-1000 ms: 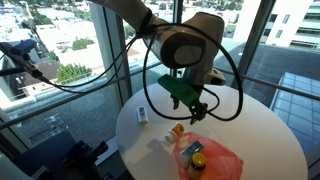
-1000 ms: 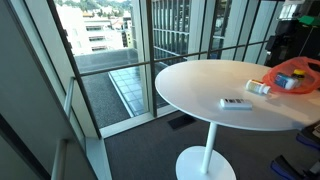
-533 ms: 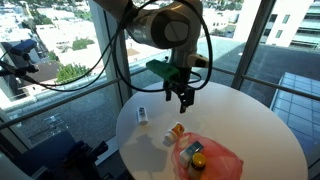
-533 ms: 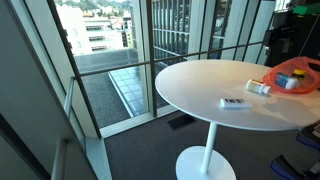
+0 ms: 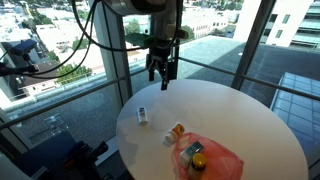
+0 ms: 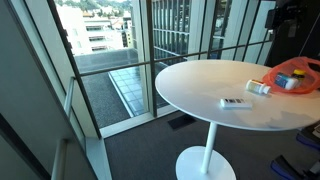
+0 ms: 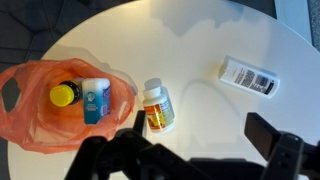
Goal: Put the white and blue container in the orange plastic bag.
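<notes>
The white and blue container [image 7: 95,98] lies inside the orange plastic bag [image 7: 30,110], next to a yellow-lidded item [image 7: 63,95]. The crinkled bag also shows in both exterior views [image 5: 215,160] [image 6: 297,70]. My gripper [image 5: 161,78] hangs high above the round table, well apart from the bag, near the window. In the wrist view its two fingers [image 7: 195,135] are spread wide with nothing between them.
A small orange packet-like bottle [image 7: 157,108] lies just beside the bag. A slimmer white item with a dark mark [image 7: 250,76] lies farther off. The round white table [image 5: 250,120] stands on a pedestal by tall windows.
My gripper has risen from just above the bag and swung up and away toward the window. The items on the table have not moved.
</notes>
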